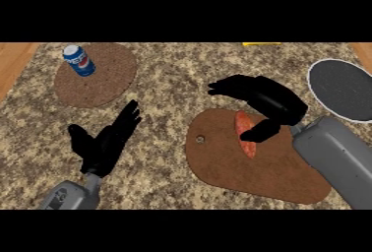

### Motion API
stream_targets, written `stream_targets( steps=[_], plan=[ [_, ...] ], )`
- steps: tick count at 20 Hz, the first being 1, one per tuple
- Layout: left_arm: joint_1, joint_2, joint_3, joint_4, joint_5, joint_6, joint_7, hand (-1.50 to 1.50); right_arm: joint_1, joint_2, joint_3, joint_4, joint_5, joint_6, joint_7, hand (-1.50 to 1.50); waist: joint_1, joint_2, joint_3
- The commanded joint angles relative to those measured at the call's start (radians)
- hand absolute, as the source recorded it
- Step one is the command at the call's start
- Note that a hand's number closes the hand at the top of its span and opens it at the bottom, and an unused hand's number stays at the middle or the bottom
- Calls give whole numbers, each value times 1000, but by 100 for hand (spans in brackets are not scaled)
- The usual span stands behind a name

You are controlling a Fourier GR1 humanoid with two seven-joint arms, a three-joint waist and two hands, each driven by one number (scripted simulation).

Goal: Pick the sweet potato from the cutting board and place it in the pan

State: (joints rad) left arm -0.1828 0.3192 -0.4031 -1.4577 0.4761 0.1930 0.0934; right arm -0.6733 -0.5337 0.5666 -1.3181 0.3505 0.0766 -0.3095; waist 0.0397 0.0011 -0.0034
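**A:** So what did the surface look like?

**B:** It was a big speckled tan-and-brown stone counter [167,118] that filled nearly the whole view, with wood strips [15,59] peeking in at the upper corners. The biggest thing on it was the brown cutting board [240,172], centre-right. Then came a round cork mat [102,83] upper left and the dark, pale-rimmed pan [341,91] at the right edge.

**A:** And the hands?

**B:** The right hand [272,101] arched over the board's upper end, fingers and thumb apart, with the thumb across the sweet potato [244,129]. That sat on the board, partly hidden. The left hand [102,145] was open with straight fingers over bare counter. The smallest thing was a blue can [78,60] upright on the mat.
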Motion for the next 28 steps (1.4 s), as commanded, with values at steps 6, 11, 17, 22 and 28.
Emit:
stream_targets(
  steps=[6,11,17,22,28],
  plan=[
    [13,16,8,-38,21,-11,48,0,-206,-38,311,-13,363,327,397,-150,-9,-17,-2],
    [57,22,12,-55,15,-19,20,0,-265,108,407,-47,397,608,640,-150,-18,-16,-1],
    [54,9,38,-66,3,2,32,0,-167,225,423,-145,399,855,880,-150,-47,-9,3],
    [59,6,67,-20,-19,-48,9,0,-36,317,404,-133,466,867,986,-150,-44,-3,3],
    [40,-15,116,-47,-33,-65,53,0,-26,283,372,-149,583,866,919,-150,-39,-2,3]
  ],
)
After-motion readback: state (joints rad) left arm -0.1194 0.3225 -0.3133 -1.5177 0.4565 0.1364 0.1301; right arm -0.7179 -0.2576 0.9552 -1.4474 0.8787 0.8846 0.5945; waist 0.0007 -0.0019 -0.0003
